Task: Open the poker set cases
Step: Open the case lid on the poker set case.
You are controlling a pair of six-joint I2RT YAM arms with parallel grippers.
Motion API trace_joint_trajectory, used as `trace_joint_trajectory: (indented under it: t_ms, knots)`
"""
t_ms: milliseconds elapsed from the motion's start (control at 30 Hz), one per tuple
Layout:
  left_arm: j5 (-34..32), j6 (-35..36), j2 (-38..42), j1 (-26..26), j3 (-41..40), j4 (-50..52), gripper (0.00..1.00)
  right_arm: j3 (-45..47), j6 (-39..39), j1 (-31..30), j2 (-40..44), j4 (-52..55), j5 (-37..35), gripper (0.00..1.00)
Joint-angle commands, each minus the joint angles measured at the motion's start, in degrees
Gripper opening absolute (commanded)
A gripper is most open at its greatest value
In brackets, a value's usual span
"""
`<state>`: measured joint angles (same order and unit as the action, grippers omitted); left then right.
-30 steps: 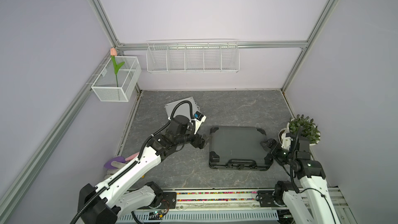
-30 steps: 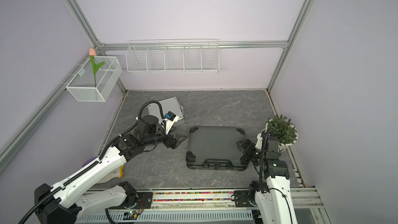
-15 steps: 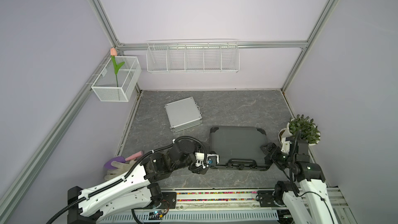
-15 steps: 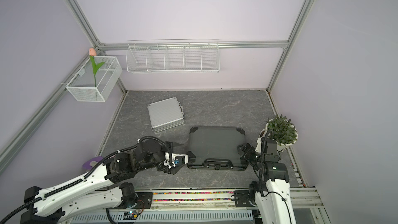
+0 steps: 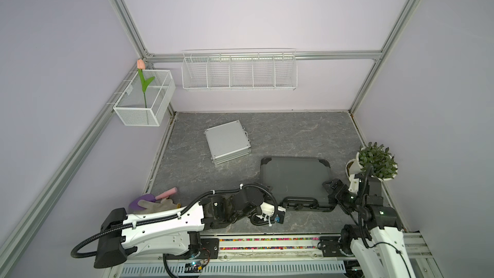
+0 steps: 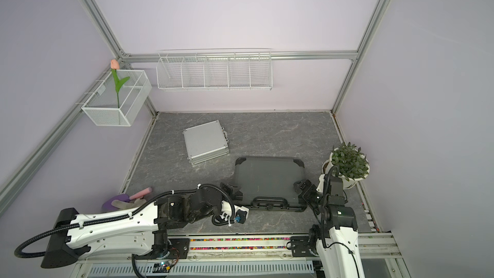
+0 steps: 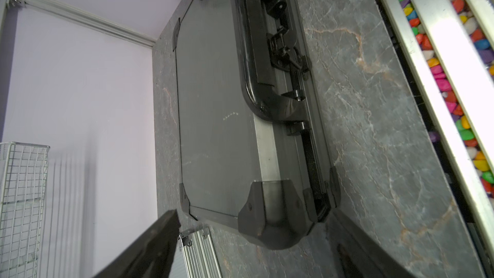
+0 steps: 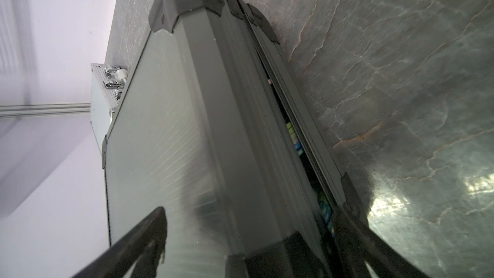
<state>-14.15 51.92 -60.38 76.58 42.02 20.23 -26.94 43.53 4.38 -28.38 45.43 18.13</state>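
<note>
With left fingers (image 7: 149, 247) and right fingers (image 8: 133, 244) spread at near corners of the dark grey case (image 5: 294, 177), lower right of centre, hook the ajar lid seam, lift evenly. Then silver case (image 5: 227, 141), mid-frame.

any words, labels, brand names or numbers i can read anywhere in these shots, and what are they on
No text can be read in any view.
dark grey case: no brand, label or number shows on it.
silver case: plain textured lid, no marking.
tag on the rim of the mesh basket: too small to read; it may be blank.
</note>
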Motion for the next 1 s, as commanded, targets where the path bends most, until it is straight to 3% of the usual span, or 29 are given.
trace_joint_trajectory:
  t_ms: [0,500,967]
  knots:
    - [-1.9,0.3,-0.5,0.2,-2.1,-4.1,0.89,0.8,3.4,-0.9,0.8,-3.0,6.6,0.99]
    - [-7.3,-3.3,-1.5,0.2,-9.2,-17.5,0.89,0.5,8.9,-1.3,0.0,-8.5,11.9,1.0]
    - [-13.1,0.1,-7.6,0.2,-13.0,-25.4,0.88,-0.4,9.1,-1.4,-0.5,-9.1,12.3,0.99]
